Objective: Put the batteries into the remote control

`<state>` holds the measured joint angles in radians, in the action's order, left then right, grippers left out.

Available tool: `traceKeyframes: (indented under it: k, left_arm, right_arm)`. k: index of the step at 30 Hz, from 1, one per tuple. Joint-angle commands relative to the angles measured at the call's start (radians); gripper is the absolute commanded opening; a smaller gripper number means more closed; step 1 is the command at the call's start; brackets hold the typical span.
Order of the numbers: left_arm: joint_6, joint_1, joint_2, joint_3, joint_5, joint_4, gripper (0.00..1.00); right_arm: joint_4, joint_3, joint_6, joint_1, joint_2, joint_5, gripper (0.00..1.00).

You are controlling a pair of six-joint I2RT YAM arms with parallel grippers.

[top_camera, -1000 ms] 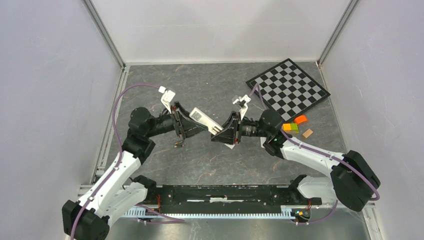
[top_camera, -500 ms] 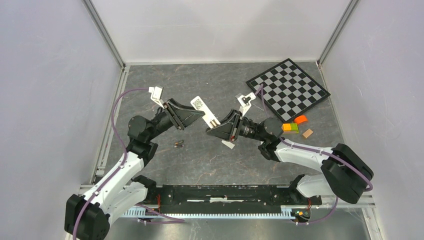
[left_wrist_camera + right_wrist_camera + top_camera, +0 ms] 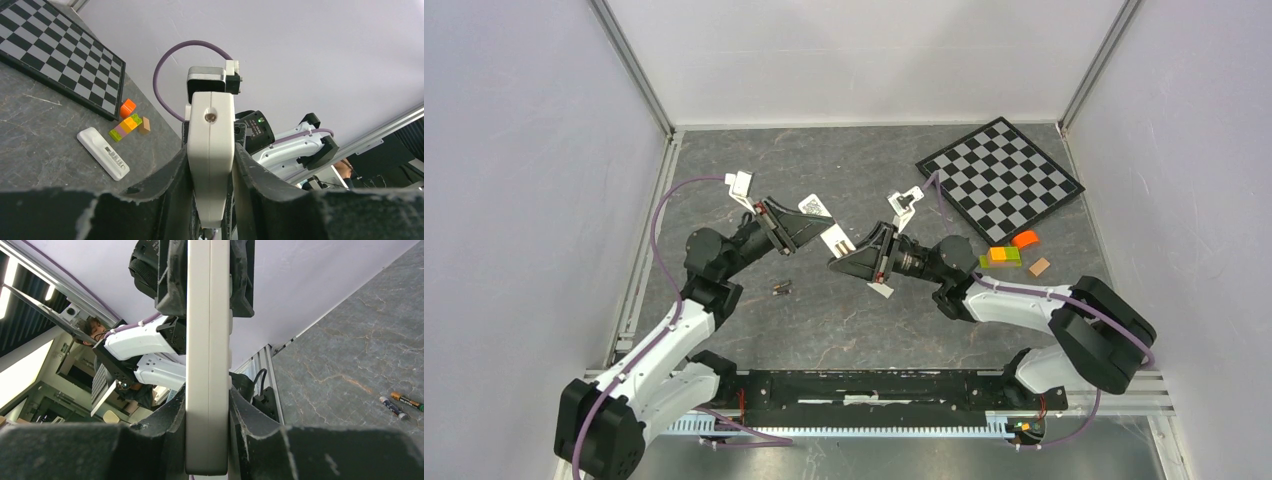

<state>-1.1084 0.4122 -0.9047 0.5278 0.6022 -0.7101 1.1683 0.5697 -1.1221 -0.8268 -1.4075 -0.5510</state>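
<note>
The left fingers (image 3: 170, 187) squeeze one end of the remote control (image 3: 829, 230). The right fingers (image 3: 167, 422) squeeze the other end, so it hangs in the air between the two arms. The batteries (image 3: 780, 289) lie side by side on the surface (image 3: 824, 330), near the left arm and apart from the remote control. It would be best if one arm held it steady, so the other can let go gently and fetch a battery. A small square code sticker (image 3: 812, 205) sits on it, but no words can be read.
</note>
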Motion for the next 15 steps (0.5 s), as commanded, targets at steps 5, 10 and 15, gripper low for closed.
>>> traceKeyframes:
  k: [5,10,15]
  left_arm:
    - [0.01,0.01,-0.031,0.022,0.04,-0.011,0.39]
    - [0.045,0.01,-0.029,0.036,0.036,0.023,0.06]
    - [0.235,0.01,0.043,0.118,-0.081,0.34,0.02]
  right_arm:
    - [0.067,0.065,-0.01,-0.007,-0.039,-0.002,0.05]
    - [0.056,0.066,0.001,-0.007,-0.045,-0.01,0.14]
    - [-0.067,0.031,0.13,-0.006,0.012,0.039,0.67]
